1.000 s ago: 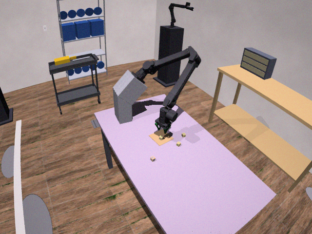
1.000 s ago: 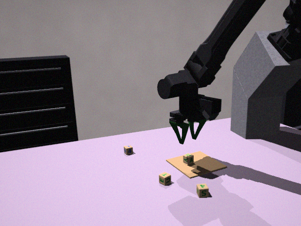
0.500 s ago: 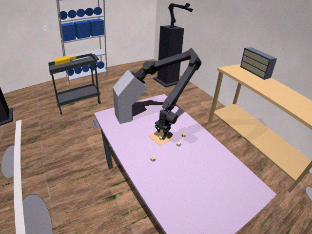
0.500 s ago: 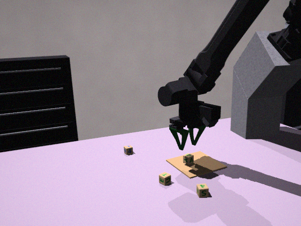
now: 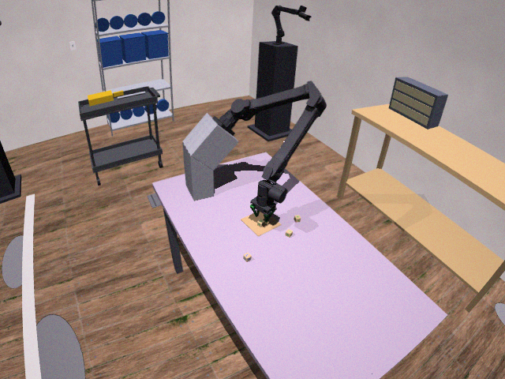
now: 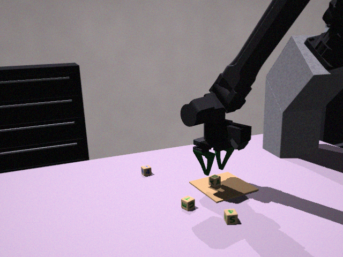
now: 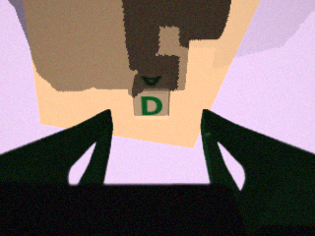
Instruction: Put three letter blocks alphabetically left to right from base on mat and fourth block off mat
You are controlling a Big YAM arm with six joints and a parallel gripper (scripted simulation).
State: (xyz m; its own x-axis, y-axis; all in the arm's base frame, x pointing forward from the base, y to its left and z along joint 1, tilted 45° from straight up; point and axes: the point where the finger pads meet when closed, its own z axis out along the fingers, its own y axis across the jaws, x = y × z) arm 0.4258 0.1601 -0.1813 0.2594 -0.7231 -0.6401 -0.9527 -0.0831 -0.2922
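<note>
A tan mat (image 5: 259, 227) lies flat on the lilac table; it also shows in the exterior view (image 6: 224, 186) and the wrist view (image 7: 98, 59). A wooden block with a green D on top (image 7: 152, 104) sits on the mat near its middle, partly in the arm's shadow. My gripper (image 6: 213, 169) hangs open and empty just above this block, fingers pointing down, one on each side of it in the wrist view (image 7: 156, 115). Two more lettered blocks (image 6: 187, 203) (image 6: 231, 216) lie on the table beside the mat. A further block (image 6: 146, 170) lies farther off.
The grey robot base housing (image 5: 206, 156) stands at the table's far end. The lone far block also shows in the top view (image 5: 247, 257), the two near ones to the mat's right (image 5: 289, 233) (image 5: 297, 218). A wooden bench (image 5: 428, 163) stands beside the table.
</note>
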